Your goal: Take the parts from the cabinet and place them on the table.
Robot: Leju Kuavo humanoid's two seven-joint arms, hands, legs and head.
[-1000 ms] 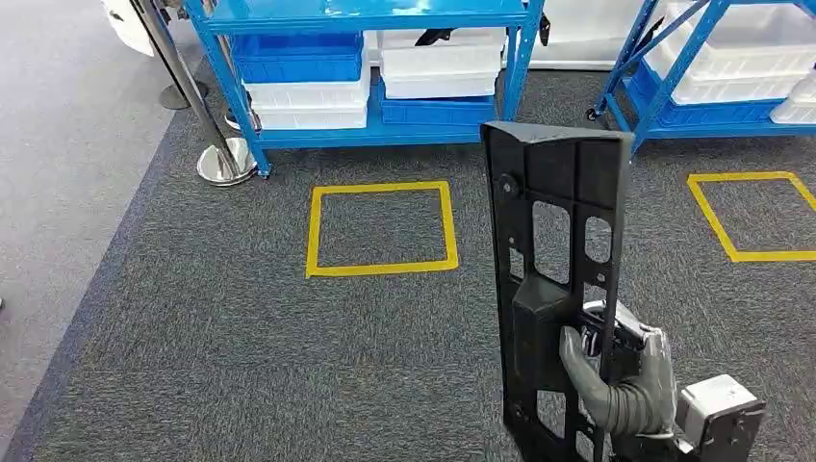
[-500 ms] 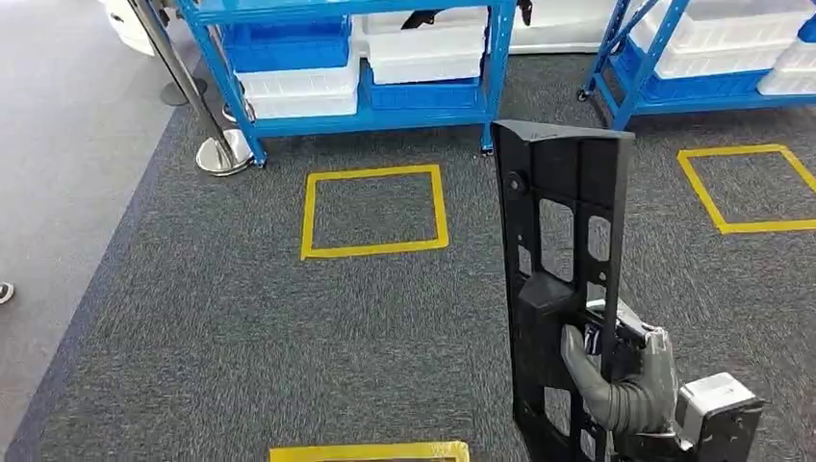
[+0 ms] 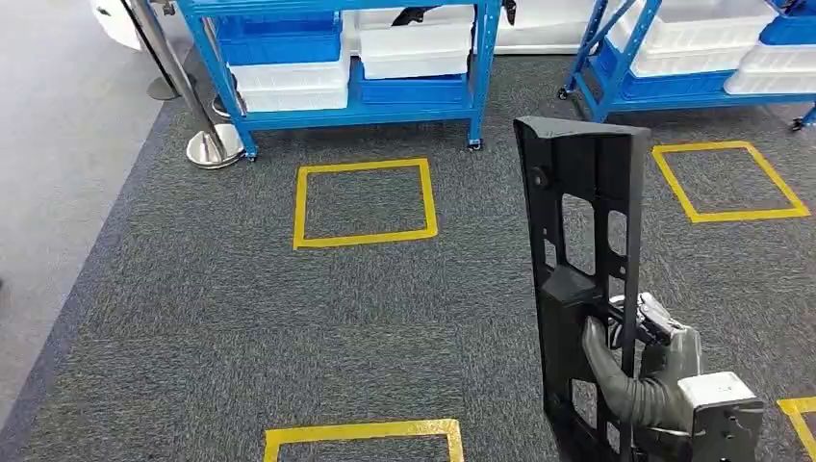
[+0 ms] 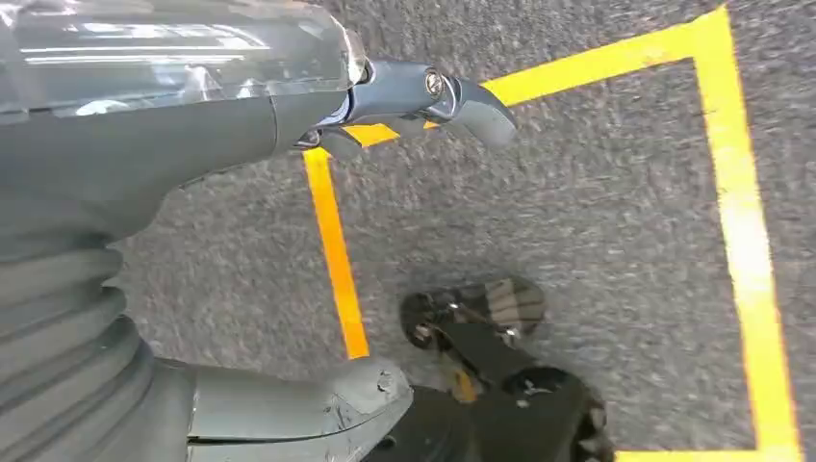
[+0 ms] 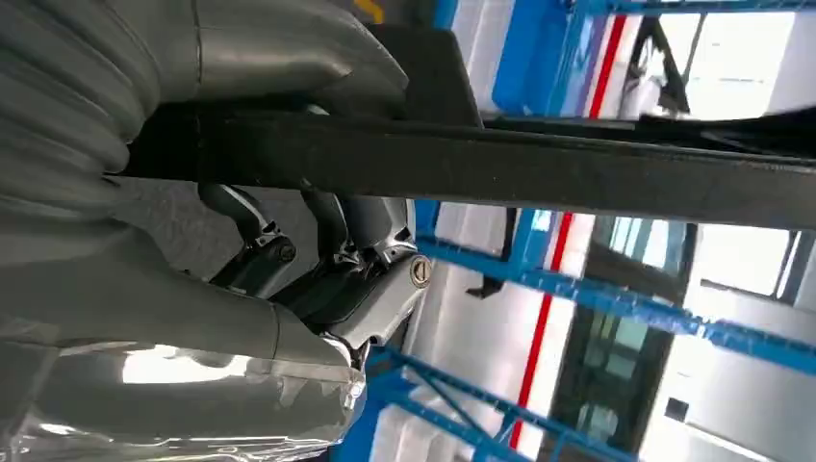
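On grey carpet (image 3: pixel 192 318) short of two blue racks (image 3: pixel 346 58), right hand (image 3: pixel 640 361) grips one black part (image 3: pixel 582 279) upright; left hand (image 4: pixel 289 96) spread, holding nothing. Four yellow floor squares (image 3: pixel 364 202), open carpet between.

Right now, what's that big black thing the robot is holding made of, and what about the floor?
The black part looks like moulded plastic: matte, with ribs and cut-out windows, though coated metal can't be ruled out. The right robot hand grips it near the bottom. The floor looks like grey carpet, speckled and fuzzy, with glossy yellow tape squares.
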